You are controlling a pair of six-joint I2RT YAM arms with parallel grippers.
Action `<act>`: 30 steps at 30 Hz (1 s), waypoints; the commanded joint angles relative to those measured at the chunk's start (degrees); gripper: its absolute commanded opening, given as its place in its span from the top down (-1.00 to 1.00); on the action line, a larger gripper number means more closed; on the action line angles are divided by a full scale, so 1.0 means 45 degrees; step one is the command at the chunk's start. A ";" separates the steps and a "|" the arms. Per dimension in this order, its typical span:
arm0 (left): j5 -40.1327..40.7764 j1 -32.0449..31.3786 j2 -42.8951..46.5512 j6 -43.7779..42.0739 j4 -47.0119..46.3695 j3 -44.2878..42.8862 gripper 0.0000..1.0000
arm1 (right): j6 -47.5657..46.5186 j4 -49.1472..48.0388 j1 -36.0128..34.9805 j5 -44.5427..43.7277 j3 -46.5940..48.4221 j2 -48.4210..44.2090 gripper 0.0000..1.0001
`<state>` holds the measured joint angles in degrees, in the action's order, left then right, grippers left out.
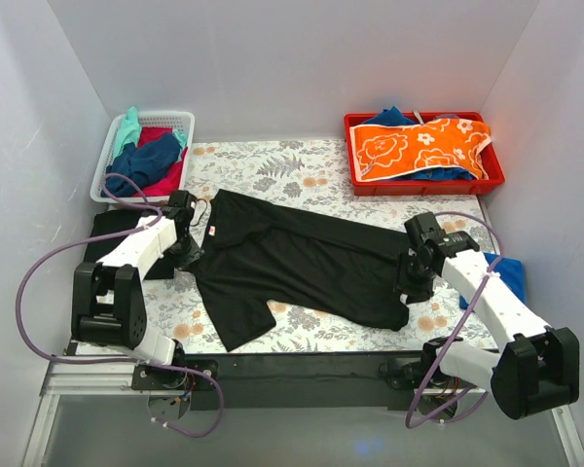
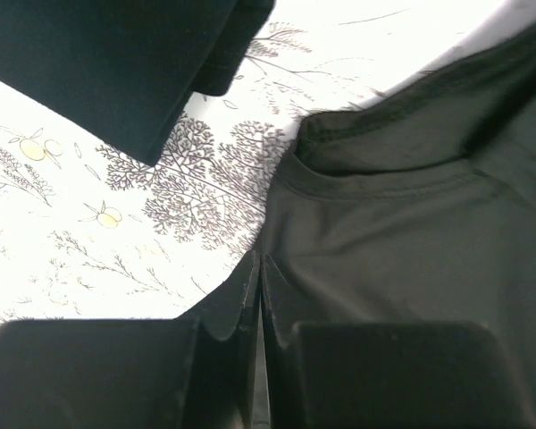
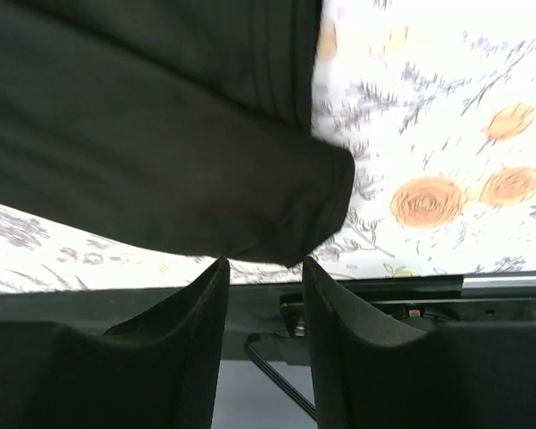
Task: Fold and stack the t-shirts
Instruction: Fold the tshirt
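Observation:
A large black t-shirt [image 1: 302, 268] lies spread on the fern-patterned table cover, collar to the left and hem to the right. My left gripper [image 1: 188, 249] is at its collar-side shoulder. In the left wrist view the jaws [image 2: 261, 261] are pressed together on the edge of the shirt [image 2: 402, 223] just below the collar seam. My right gripper [image 1: 409, 282] is at the hem's near right corner. In the right wrist view it [image 3: 263, 261] is open, and the folded-over corner of the shirt [image 3: 161, 152] lies just beyond the fingertips, not between them.
A white basket [image 1: 180, 119] of mixed shirts stands at the back left. A red tray [image 1: 355, 165] with orange floral and blue cloth stands at the back right. A black folded cloth [image 1: 105, 233] lies left of my left arm. A blue cloth [image 1: 513, 270] lies at the right edge.

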<state>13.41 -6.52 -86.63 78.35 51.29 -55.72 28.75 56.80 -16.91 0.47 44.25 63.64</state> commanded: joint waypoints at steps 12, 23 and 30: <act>-0.1221 -0.0523 0.0873 -0.0614 -0.0712 -0.0604 1.00 | -0.0022 -0.3866 -0.0052 -0.1763 0.2977 0.4892 0.13; -0.0968 -0.0523 0.0541 -0.0692 -0.0772 -0.0840 1.00 | -0.0608 -0.4516 0.0474 -0.2037 0.5303 0.9353 0.16; -0.1007 -0.0523 -0.0454 -0.0848 -0.1260 -0.1540 1.00 | -0.1330 -0.4340 0.1491 -0.2643 0.7055 1.1031 0.19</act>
<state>8.69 -8.78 -86.54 75.40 47.53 -58.65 25.63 38.68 -13.21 -7.14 71.13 107.22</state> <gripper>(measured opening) 0.006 0.410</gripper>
